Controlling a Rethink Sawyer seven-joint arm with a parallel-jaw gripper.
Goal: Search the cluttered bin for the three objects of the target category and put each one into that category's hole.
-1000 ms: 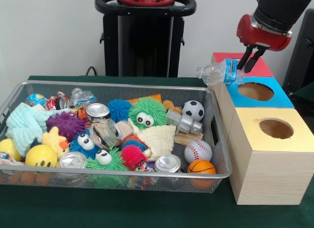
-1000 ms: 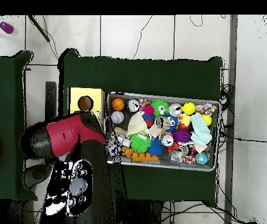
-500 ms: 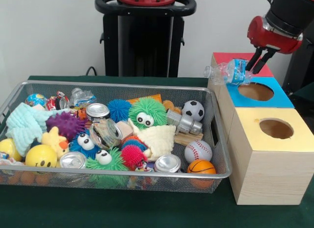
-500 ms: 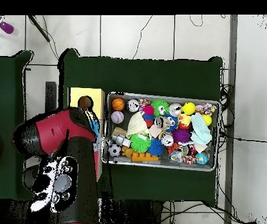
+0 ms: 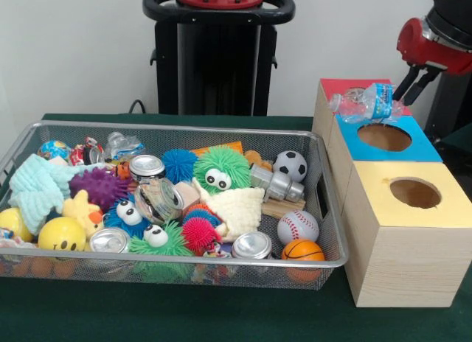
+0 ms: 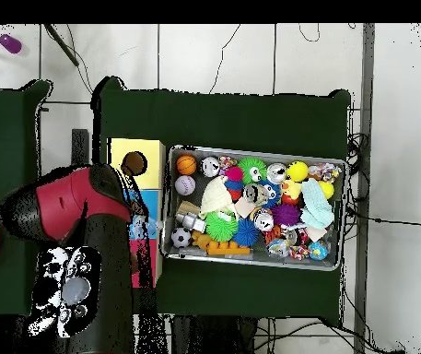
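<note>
Silver mesh, the bin (image 5: 22, 147) sits on your left, crowded with toys and cans. Rightward, a clear water bottle (image 5: 365, 104) hangs sideways just above the blue-topped box's hole (image 5: 383, 137), pinched at its base by the gripper (image 5: 411, 85).

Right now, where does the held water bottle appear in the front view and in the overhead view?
Front view: the bottle hangs at upper right, in the gripper, above the blue box.
Overhead view: I can faintly make out the bottle just right of the arm, left of the bin.
Shared landmark: the yellow box.
</note>
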